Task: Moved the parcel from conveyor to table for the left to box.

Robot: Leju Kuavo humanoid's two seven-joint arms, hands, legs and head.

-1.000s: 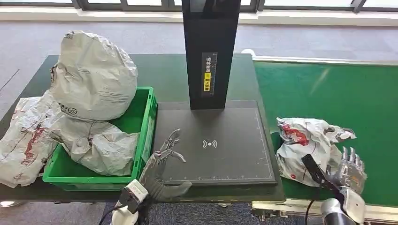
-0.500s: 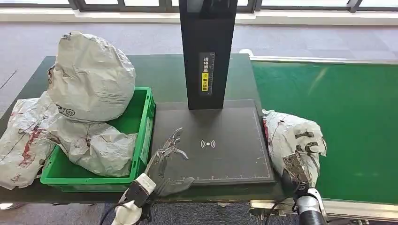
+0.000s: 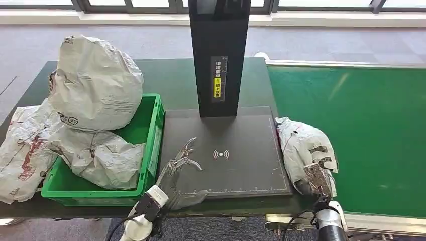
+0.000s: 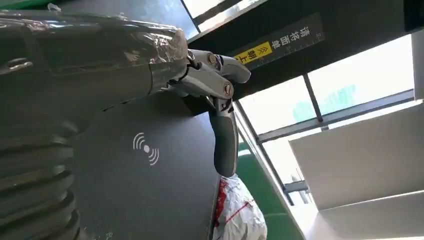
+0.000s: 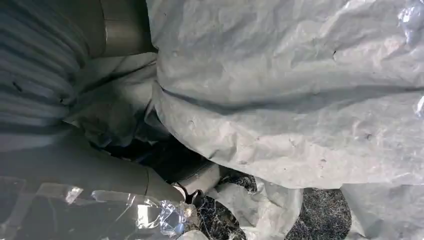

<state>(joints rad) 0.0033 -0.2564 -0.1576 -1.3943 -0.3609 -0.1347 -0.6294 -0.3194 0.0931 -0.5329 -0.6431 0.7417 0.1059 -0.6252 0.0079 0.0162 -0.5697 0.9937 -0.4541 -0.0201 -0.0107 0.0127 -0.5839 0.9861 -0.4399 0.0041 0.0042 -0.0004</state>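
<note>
The left hand (image 3: 177, 173) is hovering with fingers spread and holding nothing over the near edge of the black scanner pad (image 3: 236, 165). The right hand (image 3: 317, 179) is gripping the grey parcel (image 3: 303, 145), which is sitting at the pad's right edge beside the green conveyor (image 3: 361, 125). Farther left, the green bin (image 3: 150, 135) is carrying other crumpled bags (image 3: 95, 83).

A parcel-sorting station in an office-like hall: a green conveyor belt (image 3: 351, 130) beside a dark desk (image 3: 171, 80), a scanner stand (image 3: 218, 57), a green crate (image 3: 145, 135) heaped with mail bags (image 3: 95, 83), grey carpet (image 3: 311, 42).
</note>
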